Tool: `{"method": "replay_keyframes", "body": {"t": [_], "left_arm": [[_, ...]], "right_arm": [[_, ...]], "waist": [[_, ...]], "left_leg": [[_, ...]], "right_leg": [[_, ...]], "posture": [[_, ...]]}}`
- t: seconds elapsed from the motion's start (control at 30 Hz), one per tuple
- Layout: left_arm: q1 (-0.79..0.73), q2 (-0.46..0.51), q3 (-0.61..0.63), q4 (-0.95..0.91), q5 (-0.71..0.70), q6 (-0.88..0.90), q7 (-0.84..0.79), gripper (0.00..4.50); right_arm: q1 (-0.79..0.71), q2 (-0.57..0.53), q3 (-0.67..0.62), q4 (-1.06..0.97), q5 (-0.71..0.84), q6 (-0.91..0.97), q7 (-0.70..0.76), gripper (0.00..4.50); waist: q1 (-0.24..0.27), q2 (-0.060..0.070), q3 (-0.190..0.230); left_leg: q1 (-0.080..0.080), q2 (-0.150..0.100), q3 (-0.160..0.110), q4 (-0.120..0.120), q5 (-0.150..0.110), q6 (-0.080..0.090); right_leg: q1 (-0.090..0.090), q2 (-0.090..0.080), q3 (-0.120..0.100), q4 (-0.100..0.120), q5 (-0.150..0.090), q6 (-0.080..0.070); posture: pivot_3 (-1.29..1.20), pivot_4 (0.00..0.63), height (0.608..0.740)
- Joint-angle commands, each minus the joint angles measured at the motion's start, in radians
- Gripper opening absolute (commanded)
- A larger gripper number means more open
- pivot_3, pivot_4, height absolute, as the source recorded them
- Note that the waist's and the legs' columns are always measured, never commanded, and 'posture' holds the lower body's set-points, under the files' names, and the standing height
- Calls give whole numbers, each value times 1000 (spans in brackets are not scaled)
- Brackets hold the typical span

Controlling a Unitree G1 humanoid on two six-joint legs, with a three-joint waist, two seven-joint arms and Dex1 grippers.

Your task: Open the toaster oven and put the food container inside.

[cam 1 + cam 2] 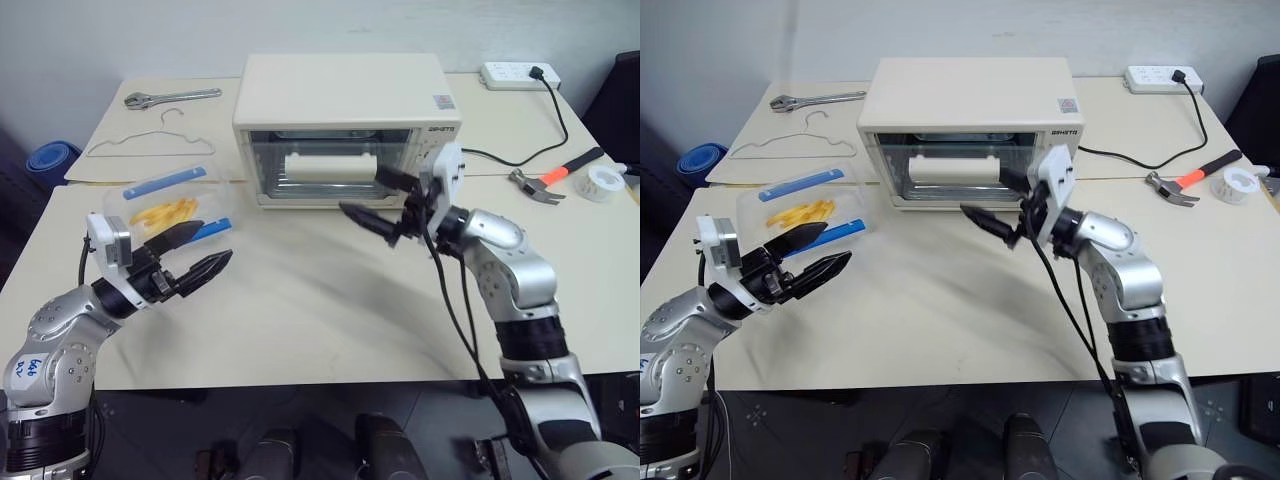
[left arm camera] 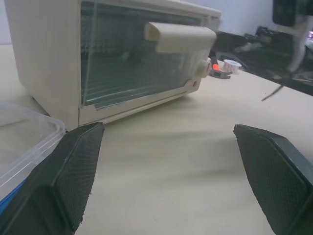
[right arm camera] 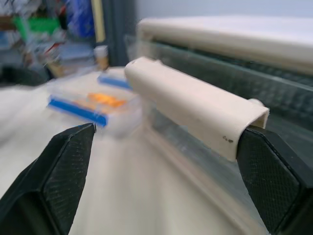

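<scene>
The cream-white toaster oven point(image 1: 345, 100) stands at the middle back of the table with its glass door closed and its white bar handle point(image 1: 330, 165) across the front. My right gripper point(image 1: 360, 190) is open at the handle's right end, and one of its fingers is hooked behind the handle. The clear food container point(image 1: 170, 205), with blue clips and yellow food inside, sits left of the oven. Beside its near right corner hovers my left gripper point(image 1: 213, 245), open and empty; a container corner point(image 2: 24, 142) shows by one finger point(image 2: 73, 171).
A wrench point(image 1: 170, 97) and a wire hanger point(image 1: 150, 140) lie at the back left. At the right are a power strip point(image 1: 518, 75), a black cord point(image 1: 560, 130), a hammer point(image 1: 555, 175) and a tape roll point(image 1: 603, 182). Bare tabletop point(image 1: 300, 300) spreads between my arms.
</scene>
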Motion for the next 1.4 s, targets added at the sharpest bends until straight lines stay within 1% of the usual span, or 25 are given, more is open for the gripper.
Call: {"method": "replay_keyframes", "body": {"t": [0.03, 0.07, 0.13, 0.27, 0.43, 0.47, 0.53, 0.63, 0.73, 0.83, 0.93, 1.0, 1.03, 1.1, 1.2, 1.27, 1.3, 1.37, 1.4], "left_arm": [[-74, 22, 41, -6, -47, 26, 24, 3833], [-97, 26, 42, 6, -48, 35, 30, 3619], [-155, 29, 24, 44, -21, 30, 40, 2967], [-312, 5, -63, 164, 68, 2, 64, 1735], [-487, -70, -173, 351, 205, -100, 68, 94], [-505, -81, -197, 378, 231, -113, 59, 26], [-516, -89, -251, 415, 295, -151, 40, 26], [-487, -75, -321, 427, 370, -200, -16, 26], [-453, -72, -339, 409, 383, -201, -50, 26], [-407, -58, -376, 387, 434, -226, -68, 26], [-349, -80, -394, 365, 471, -239, -37, 26], [-318, -100, -389, 348, 475, -234, -12, 26], [-302, -108, -387, 340, 483, -238, 5, 26], [-269, -118, -388, 325, 507, -257, 29, 26], [-215, -142, -354, 286, 500, -262, 84, 26], [-157, -166, -287, 225, 431, -280, 91, 26], [-116, -172, -240, 188, 389, -308, 81, 201], [-30, -186, -112, 110, 279, -286, 108, 614], [19, -183, -47, 75, 236, -261, 130, 938]], "right_arm": [[48, -14, 14, -100, 9, -31, 55, 4500], [63, -16, 14, -112, 7, -37, 59, 4500], [95, -26, 27, -125, -21, -69, 72, 4500], [146, -38, 63, -119, -91, -152, 90, 4500], [176, -26, 65, -106, -122, -200, 81, 4500], [185, -25, 62, -103, -129, -211, 77, 4500], [206, -29, 51, -106, -138, -230, 62, 4500], [271, -44, 21, -132, -143, -258, 42, 4500], [374, -67, -16, -175, -141, -284, 31, 4500], [547, -100, -95, -231, -116, -314, 29, 4500], [696, -126, -191, -275, -90, -331, 17, 4500], [740, -124, -227, -289, -70, -363, 22, 4500], [753, -109, -251, -293, -46, -404, 29, 4500], [767, -86, -287, -302, -6, -429, 19, 4500], [751, -76, -301, -306, 40, -431, 23, 4500], [712, -61, -294, -309, 102, -417, 31, 4500], [681, -47, -290, -312, 126, -408, 20, 4500], [632, -29, -272, -317, 141, -426, 27, 4500], [611, -19, -260, -320, 139, -438, 32, 4500]], "waist": [[-3, 0, 0], [-4, 0, 0], [-4, 0, 0], [0, -1, 0], [-3, -1, 0], [-4, -2, 0], [-7, -2, 0], [-6, -2, 0], [0, -2, 0], [11, -3, 0], [26, -3, 0], [26, -3, 0], [26, -3, 0], [26, -3, 0], [25, -3, 0], [21, -3, 0], [19, -3, 0], [16, -3, 0], [16, -3, 0]], "left_leg": [[0, 0, 0, 0, 0, 0], [0, 0, 1, 1, 0, 0], [0, 0, 3, 2, 0, 0], [0, -1, 4, 3, 1, -1], [0, -2, 7, 3, 1, -1], [0, -2, 7, 3, 1, -1], [0, -1, 8, 2, 1, -1], [0, -1, 8, 1, 1, -1], [-1, -2, 8, 2, 0, -1], [-2, -3, 7, 5, 0, -1], [-1, -3, 7, 6, 0, -1], [-1, -3, 9, 8, 0, 0], [-1, -3, 9, 8, 0, 0], [-1, -3, 9, 9, 0, 0], [2, -2, 10, 8, 0, 0], [2, -2, 10, 8, 0, 0], [2, -2, 10, 7, 0, 0], [2, -1, 12, 6, 0, 0], [2, 0, 11, 6, 0, 0]], "right_leg": [[0, 0, 0, 0, 0, 0], [0, 0, 0, 1, 0, 0], [-1, 0, 0, 3, 0, 0], [-3, 0, -1, 7, 0, 0], [-5, 1, -1, 9, 0, 1], [-6, 1, -1, 9, 0, 1], [-8, 1, 0, 11, 0, 1], [-9, 1, 0, 13, 0, 1], [-9, 1, 0, 11, 0, 1], [-9, 0, 0, 12, 0, 1], [-8, 1, 1, 13, 0, 1], [-7, 1, 2, 13, 1, 1], [-7, 1, 2, 13, 1, 2], [-6, 1, 2, 13, 1, 2], [-5, 1, 3, 14, 1, 2], [-5, 1, 3, 13, 1, 2], [-6, 1, 3, 13, 1, 2], [-7, 1, 4, 13, 1, 2], [-7, 1, 3, 13, 1, 2]], "posture": [[0, 150, 740], [0, 150, 740], [0, 150, 740], [0, 150, 740], [0, 150, 740], [0, 150, 740], [0, 150, 740], [0, 150, 740], [0, 150, 740], [0, 150, 740], [0, 150, 740], [0, 150, 740], [0, 150, 740], [0, 150, 740], [0, 150, 740], [0, 150, 740], [0, 150, 740], [0, 150, 740], [0, 150, 740]]}}
